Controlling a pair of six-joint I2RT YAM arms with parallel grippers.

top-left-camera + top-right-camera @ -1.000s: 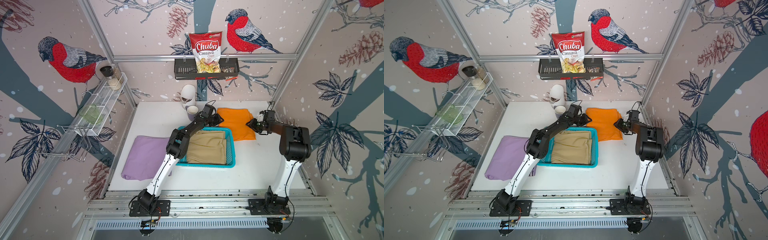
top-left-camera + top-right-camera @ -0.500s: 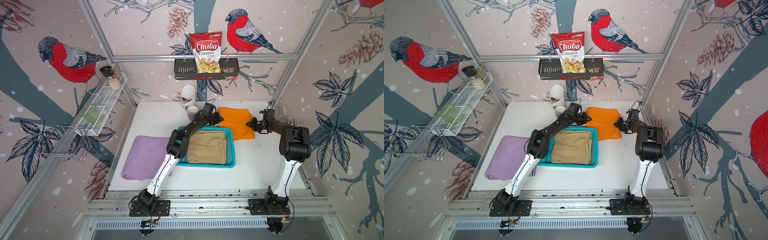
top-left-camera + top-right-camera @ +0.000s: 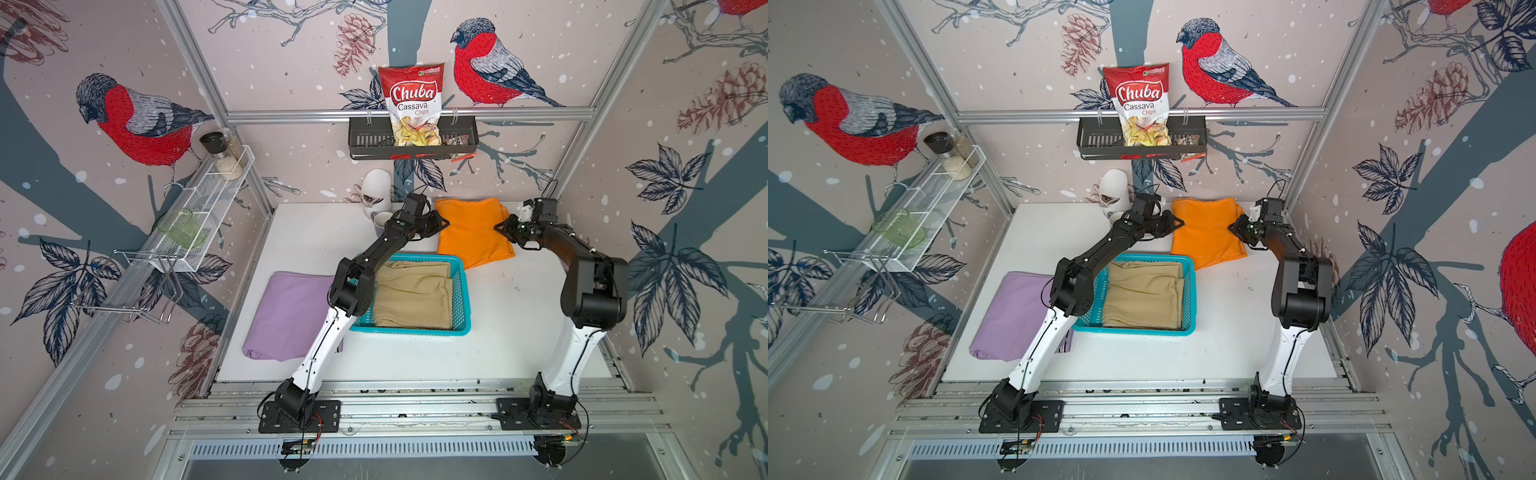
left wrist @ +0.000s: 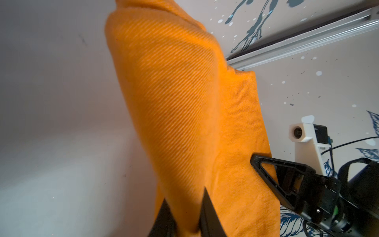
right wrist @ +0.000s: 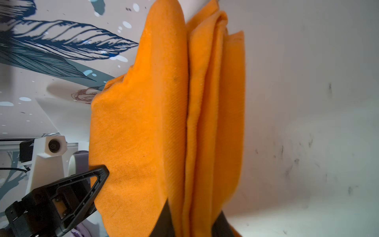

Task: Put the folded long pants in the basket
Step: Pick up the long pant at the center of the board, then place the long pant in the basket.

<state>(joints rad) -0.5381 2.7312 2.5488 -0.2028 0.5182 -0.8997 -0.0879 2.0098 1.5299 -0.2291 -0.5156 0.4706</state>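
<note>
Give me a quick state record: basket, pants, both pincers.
basket: turquoise slotted plastic basket, holds tan-beige folded cloth pants
outside basket: bright orange folded cloth pants beyond its far side; lilac folded cloth pants beside it, on the left arm's side
left pincer: shut on orange pants' edge
right pincer: shut on orange pants' opposite edge
pants left to place: two

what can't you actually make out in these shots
Left tool tips: left wrist view, cut off by the bottom edge and sunk in the orange pants.
Right tool tips: right wrist view, likewise.
Purple pants: edge nearest the basket, both top views, behind the left arm.
The basket wall on that side: mostly behind the same arm.
Small items in the black rack: top views, too small.
</note>
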